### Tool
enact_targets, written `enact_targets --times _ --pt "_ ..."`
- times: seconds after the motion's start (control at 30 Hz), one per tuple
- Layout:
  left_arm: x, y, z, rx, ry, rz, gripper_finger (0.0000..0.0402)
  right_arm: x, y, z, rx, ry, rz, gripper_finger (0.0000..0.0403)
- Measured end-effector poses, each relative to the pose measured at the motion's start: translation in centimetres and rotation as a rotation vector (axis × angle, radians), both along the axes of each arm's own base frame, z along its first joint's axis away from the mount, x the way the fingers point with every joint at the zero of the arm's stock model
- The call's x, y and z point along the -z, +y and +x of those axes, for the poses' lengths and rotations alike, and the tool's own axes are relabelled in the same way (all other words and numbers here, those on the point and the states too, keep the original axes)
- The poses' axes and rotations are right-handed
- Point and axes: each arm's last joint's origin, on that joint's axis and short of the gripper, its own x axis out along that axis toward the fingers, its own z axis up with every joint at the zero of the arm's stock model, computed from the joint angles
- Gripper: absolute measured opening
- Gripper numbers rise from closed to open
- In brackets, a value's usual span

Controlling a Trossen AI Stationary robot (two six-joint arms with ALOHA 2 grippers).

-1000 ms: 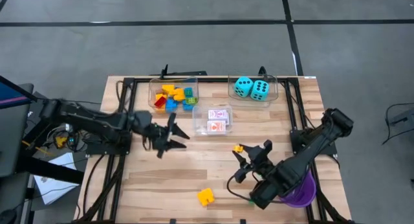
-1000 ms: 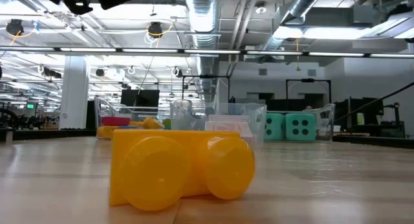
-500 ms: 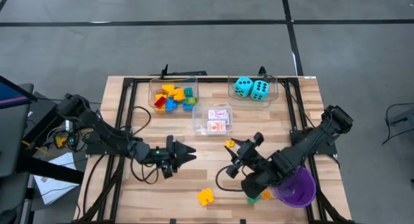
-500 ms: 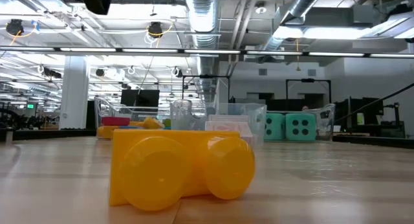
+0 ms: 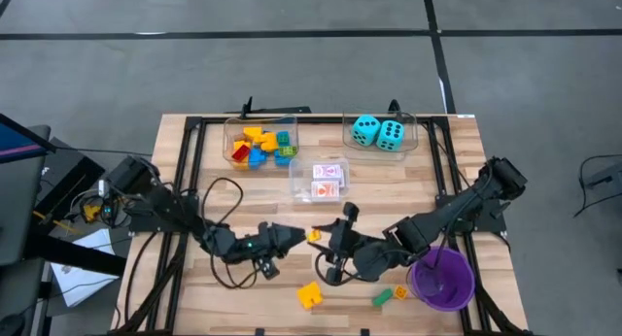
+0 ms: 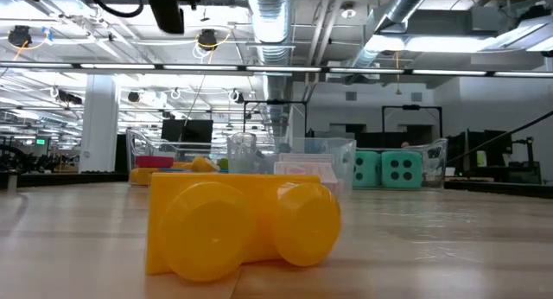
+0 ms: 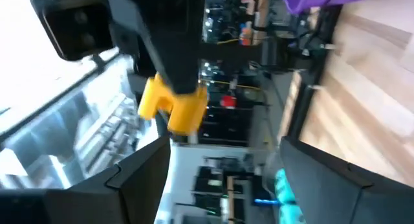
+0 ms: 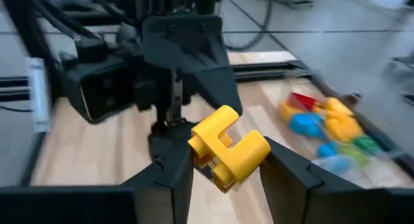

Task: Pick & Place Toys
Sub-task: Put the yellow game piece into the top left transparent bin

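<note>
High view shows your right gripper (image 5: 323,241) clamped on a yellow brick (image 5: 314,236); your left gripper (image 5: 294,233), jaws parted and empty, faces it just beside.

From above, my high view looks down at an angle on the table (image 5: 243,278), its back and side edges and the grey floor beyond them. My low view sits at tabletop height near the front edge, facing level toward the back edge and the room beyond; a yellow brick (image 6: 242,225) fills it close up, the same brick (image 5: 309,295) the high view shows near the front edge. Each wrist view looks past its own fingers at close range, and both share the small yellow brick (image 8: 229,146) between the arms.
</note>
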Motion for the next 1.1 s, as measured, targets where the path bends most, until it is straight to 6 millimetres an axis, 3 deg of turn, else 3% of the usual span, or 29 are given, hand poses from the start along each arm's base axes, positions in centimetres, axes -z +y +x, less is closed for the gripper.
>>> enact_targets --times 0.17,0.37,0.6,0.9,1.1 --pt "0.0 -1.7 -0.2 -0.009 -0.018 0.098 0.0283 0.1 0.0 0.1 -0.043 0.015 0.010 0.0139" --pt "-0.5 -2.4 -0.3 0.009 -0.028 0.100 0.0282 0.1 0.3 0.2 -0.127 0.040 0.047 0.0139" --pt "-0.4 -2.6 0.0 0.022 0.001 0.120 0.0282 0.1 0.2 0.5 -0.241 0.060 0.103 0.0139" --pt "-0.3 -2.9 -0.1 0.074 0.004 0.135 0.0282 2.1 -1.0 2.9 -0.243 0.092 0.130 0.0140" --pt "-0.2 -2.9 -0.1 0.074 0.008 0.130 0.0280 2.2 -1.8 3.3 -0.221 0.082 0.132 0.0140"
